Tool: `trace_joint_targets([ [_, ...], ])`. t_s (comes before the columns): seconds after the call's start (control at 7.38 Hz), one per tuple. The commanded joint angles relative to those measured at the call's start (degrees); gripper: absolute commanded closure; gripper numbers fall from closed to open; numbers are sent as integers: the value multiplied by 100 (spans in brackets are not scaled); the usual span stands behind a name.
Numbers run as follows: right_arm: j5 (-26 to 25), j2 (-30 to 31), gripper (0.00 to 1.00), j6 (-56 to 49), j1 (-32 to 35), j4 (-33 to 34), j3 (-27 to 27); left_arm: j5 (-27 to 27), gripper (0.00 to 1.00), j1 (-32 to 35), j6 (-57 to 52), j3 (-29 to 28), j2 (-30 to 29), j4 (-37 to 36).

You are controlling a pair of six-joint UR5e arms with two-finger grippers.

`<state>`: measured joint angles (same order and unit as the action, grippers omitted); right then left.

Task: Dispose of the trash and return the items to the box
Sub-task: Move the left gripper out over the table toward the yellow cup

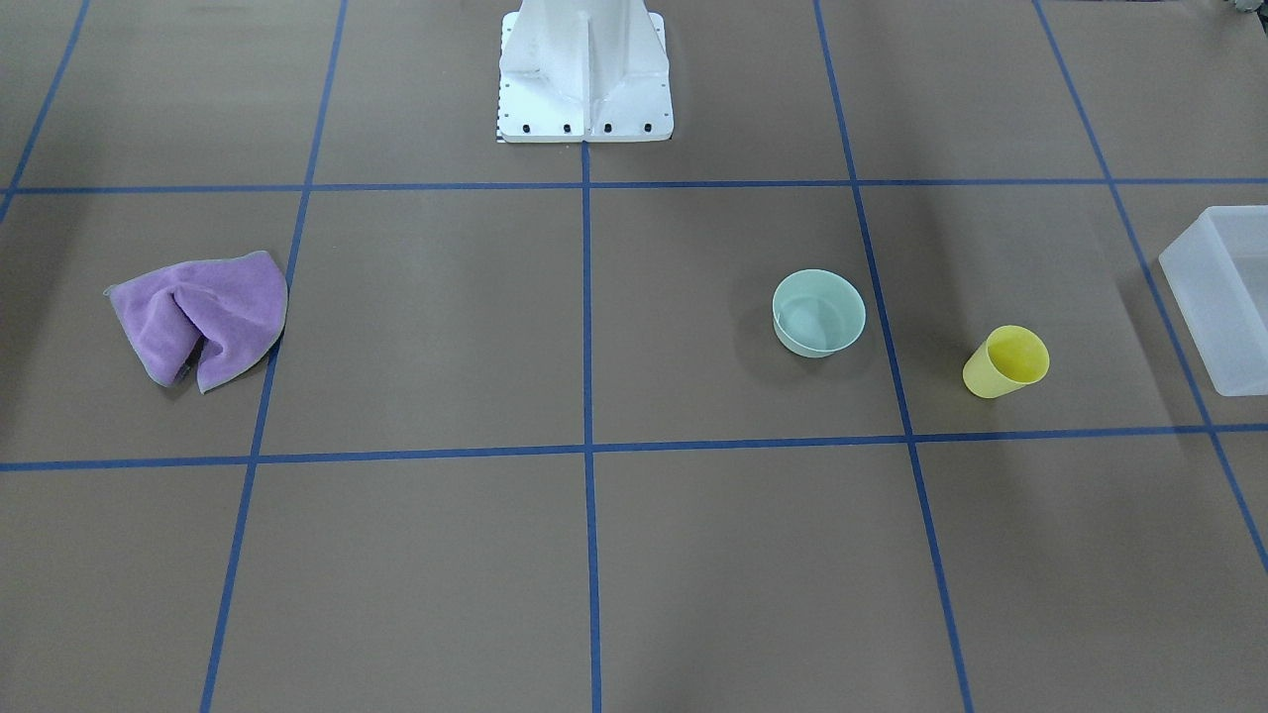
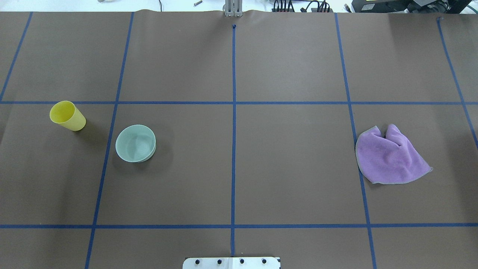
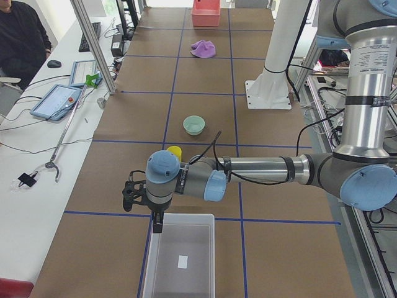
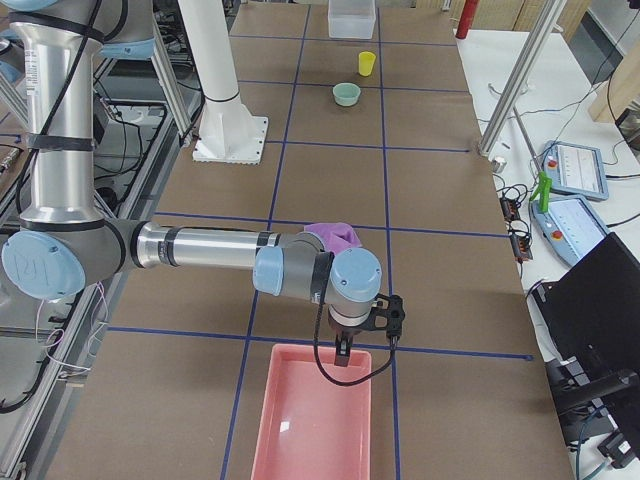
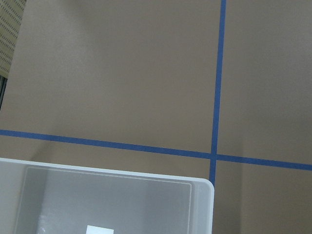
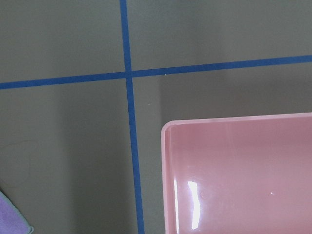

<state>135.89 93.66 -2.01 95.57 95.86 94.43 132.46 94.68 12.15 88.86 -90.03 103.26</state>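
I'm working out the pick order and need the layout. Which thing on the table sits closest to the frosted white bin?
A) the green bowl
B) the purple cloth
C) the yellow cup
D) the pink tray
C: the yellow cup stands between the green bowl and the white bin, so it is the nearest. The purple cloth lies far off on the other side.

You can read no text, number or brand anywhere here. The white sticker (image 3: 182,261) on the floor of the box (image 3: 186,216) shows no print that you can make out, from the side or from the left wrist. The blue joint cap (image 4: 40,268) bears a raised mark, too blurred to read. The screens of the tablets (image 4: 575,165) are too small to tell.
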Motion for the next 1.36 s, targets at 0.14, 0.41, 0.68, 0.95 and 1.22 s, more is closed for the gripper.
trace_joint_targets([
  [0.14, 17, 3, 0, 8, 76, -5, 58, 7, 1, -2, -2, -17, 21, 10],
  [0.41, 26, 3, 0, 8, 76, -5, 93, -1, 1, -2, -11, -17, 12, 18],
  [0.68, 34, 20, 0, -1, 76, -5, 154, -1, 1, -2, -11, -9, 12, 18],
  [0.95, 43, 47, 0, 8, 76, 3, 251, -1, 1, -2, -55, -17, 12, 18],
  [1.22, 43, 47, 0, 8, 76, -5, 242, -1, 1, -2, -55, -9, 3, 18],
])
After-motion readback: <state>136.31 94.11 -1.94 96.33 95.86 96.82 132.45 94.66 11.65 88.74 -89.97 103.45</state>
